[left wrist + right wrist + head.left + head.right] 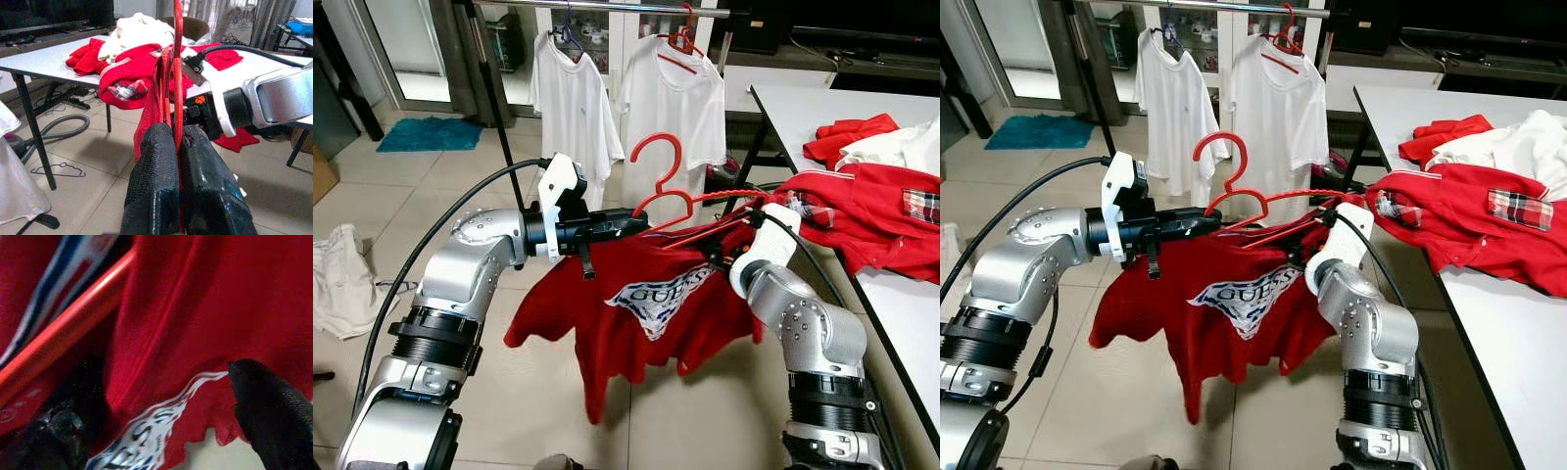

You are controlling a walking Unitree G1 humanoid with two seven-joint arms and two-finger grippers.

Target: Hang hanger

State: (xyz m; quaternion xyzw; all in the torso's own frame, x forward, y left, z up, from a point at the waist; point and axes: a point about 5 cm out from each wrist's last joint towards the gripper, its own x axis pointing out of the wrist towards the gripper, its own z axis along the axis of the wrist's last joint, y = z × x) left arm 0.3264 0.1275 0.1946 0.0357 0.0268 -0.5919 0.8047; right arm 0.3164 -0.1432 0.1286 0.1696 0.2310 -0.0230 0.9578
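Observation:
A red hanger (658,162) carries a red T-shirt (597,333) with a white logo, held in the air in front of me. My left gripper (636,225) is shut on the hanger at the base of its hook; in the left wrist view its fingers (151,166) clamp the red wire. My right gripper (161,416) sits at the shirt's far shoulder under the hanger arm (73,328), fingers apart with red fabric between them. A clothes rail (607,8) stands behind, holding two white T-shirts (671,108) on hangers.
A white table (783,103) on my right bears a pile of red and white clothes (871,206). A white cloth (342,279) lies on the tiled floor at left, with a teal mat (429,132) further back. The rail's dark post (494,108) stands left of the white shirts.

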